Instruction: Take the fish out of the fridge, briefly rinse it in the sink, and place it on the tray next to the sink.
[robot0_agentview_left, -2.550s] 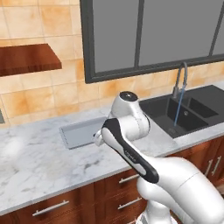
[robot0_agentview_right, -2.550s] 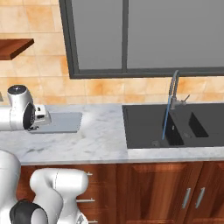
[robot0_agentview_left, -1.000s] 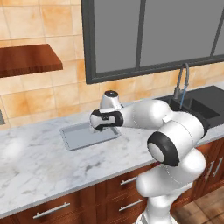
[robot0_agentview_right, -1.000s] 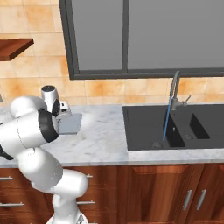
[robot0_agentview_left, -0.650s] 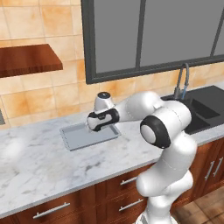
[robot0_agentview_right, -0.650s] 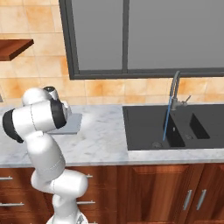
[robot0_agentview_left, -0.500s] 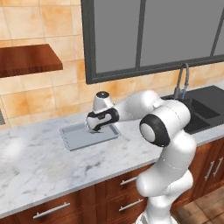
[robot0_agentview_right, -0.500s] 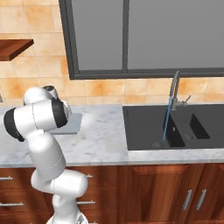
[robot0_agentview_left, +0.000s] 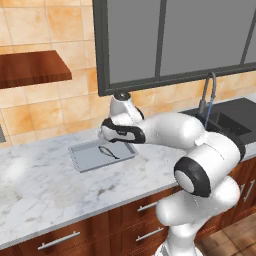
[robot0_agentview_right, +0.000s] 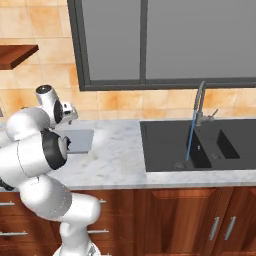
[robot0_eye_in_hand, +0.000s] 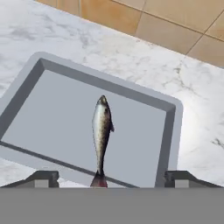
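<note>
**A:** Where's your fish right now?

**B:** The slim dark grey fish with the pale belly (robot0_eye_in_hand: 101, 131) lies flat on the floor of the shallow grey metal tray with the raised rim (robot0_eye_in_hand: 173, 131), roughly down its middle, tail pointing at the hand. In the left base view you can pick it out as a small dark sliver (robot0_agentview_left: 108, 151) on that tray (robot0_agentview_left: 80, 159), just under the wrist.

**A:** And the two-finger gripper?

**B:** Your gripper (robot0_eye_in_hand: 111, 177) stands spread wide; its dark fingertips (robot0_eye_in_hand: 43, 177) sit far apart on either side of the tail and neither touches the fish. Nothing is held.

**A:** Why there?

**B:** The tray sits on the white marble counter (robot0_agentview_left: 40, 190) beside the black double-basin sink (robot0_agentview_right: 200, 145), which is where the task wants the fish. Lying clear of the walls, it looks unlikely to slide out, so I'd judge the placing done.

**A:** Room to pull away?

**B:** Open air above the tray. Lift straight up first, so a fingertip doesn't catch the tail. Behind the tray is the tan tiled wall (robot0_agentview_left: 45, 115), close enough to mind; the counter towards you is open.
</note>
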